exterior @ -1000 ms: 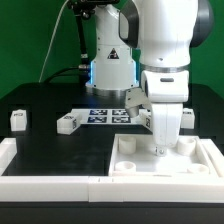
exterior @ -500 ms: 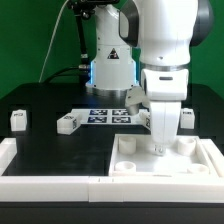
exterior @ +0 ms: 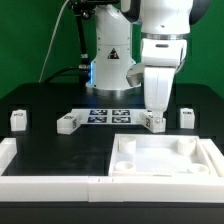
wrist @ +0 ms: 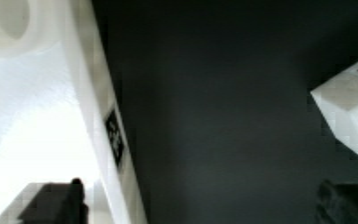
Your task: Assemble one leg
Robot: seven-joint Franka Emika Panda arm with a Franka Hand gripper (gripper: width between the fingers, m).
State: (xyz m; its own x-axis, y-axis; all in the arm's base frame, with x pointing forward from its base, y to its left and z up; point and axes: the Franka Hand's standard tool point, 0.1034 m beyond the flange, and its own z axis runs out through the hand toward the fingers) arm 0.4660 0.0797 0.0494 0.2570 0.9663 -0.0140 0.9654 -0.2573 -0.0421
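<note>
Several small white legs with marker tags lie on the black table: one just behind my gripper, one at the exterior view's right, and two at its left. The gripper hangs just above the back edge of the large white panel. In the wrist view its fingers stand wide apart with the panel's edge and dark table between them; the gripper is open and empty. The panel's edge runs along one side. A white block's corner, probably a leg, shows at the other.
The marker board lies behind the panel, in front of the arm's base. A white raised border runs along the table's front and up its left side in the exterior view.
The gripper has lifted off the white panel and moved back, away from the table's front, to hang over the panel's back edge. The parts have not moved.
</note>
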